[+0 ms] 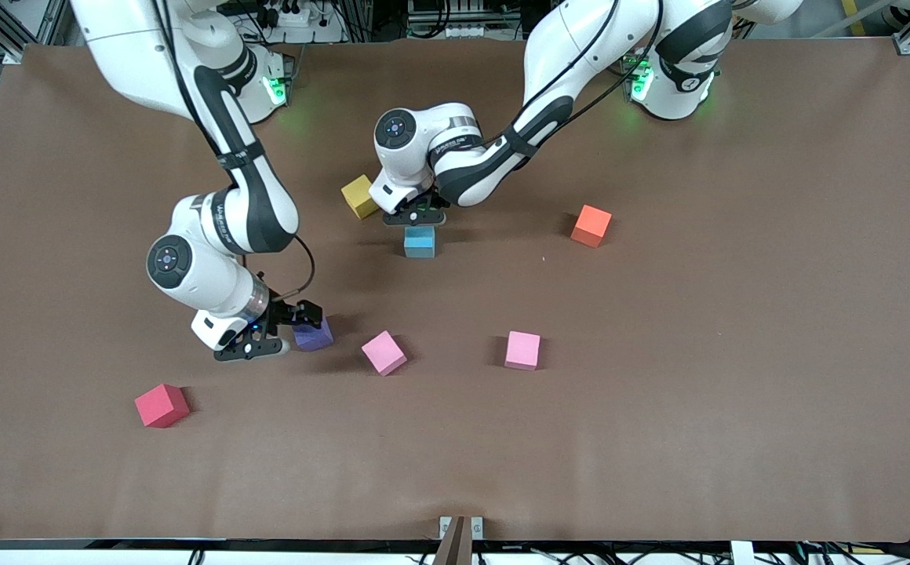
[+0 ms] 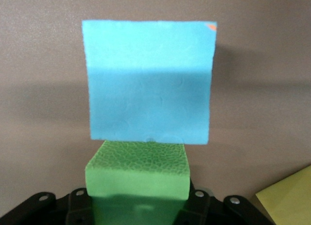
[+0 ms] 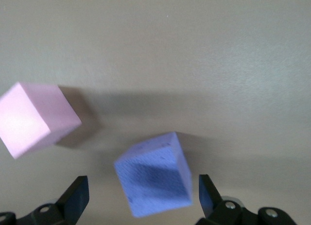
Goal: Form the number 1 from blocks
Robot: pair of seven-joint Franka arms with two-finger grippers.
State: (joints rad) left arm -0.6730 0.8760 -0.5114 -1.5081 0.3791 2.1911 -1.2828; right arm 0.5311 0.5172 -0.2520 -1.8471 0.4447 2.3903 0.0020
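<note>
R fingers astride purple block

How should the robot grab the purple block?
Come straight down and pinch two opposite flat side faces of the purple block. It sits turned at an angle between the open fingers of the right gripper, so the wrist should probably twist until the fingers meet faces, not corners.

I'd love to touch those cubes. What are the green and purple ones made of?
Both look like soft foam with a dull finish. The green cube, in the left end effector, shows a fine crackled, cell-like skin. The purple cube, between the right end effector's open fingers, has a faintly pitted, shine-free face.
</note>
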